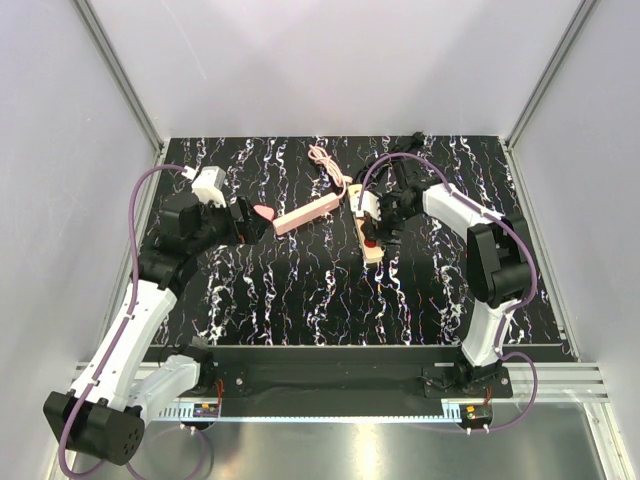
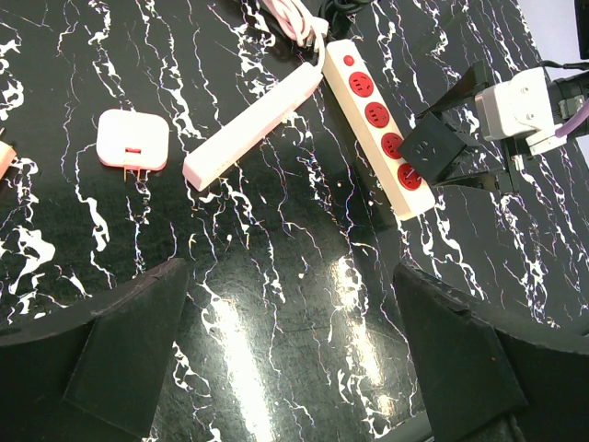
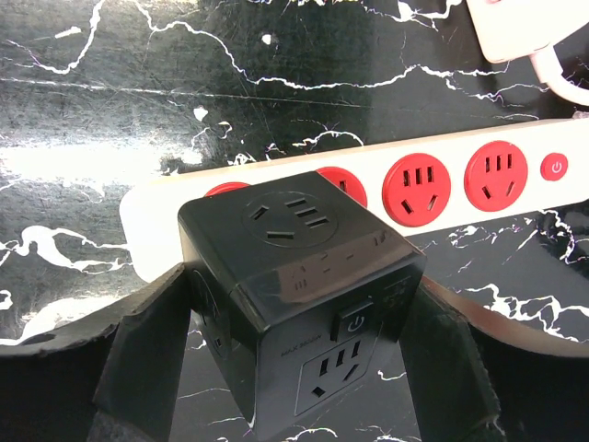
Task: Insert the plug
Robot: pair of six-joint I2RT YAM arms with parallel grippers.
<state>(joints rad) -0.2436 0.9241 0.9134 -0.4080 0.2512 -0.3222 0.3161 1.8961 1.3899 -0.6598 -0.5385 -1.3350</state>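
Observation:
A white power strip with red sockets lies mid-table; it also shows in the left wrist view and the right wrist view. My right gripper is shut on a black cube plug adapter and holds it tilted right over the strip's near end, above the last red socket. Whether its pins touch the socket is hidden. The cube also shows in the left wrist view. My left gripper is open and empty over bare table, to the left of the strip.
A pink power strip lies slanted left of the white one, its pink cable coiled behind. A small pink-and-white adapter lies near my left gripper. A black cable runs to the back edge, right of the middle. Walls enclose the table.

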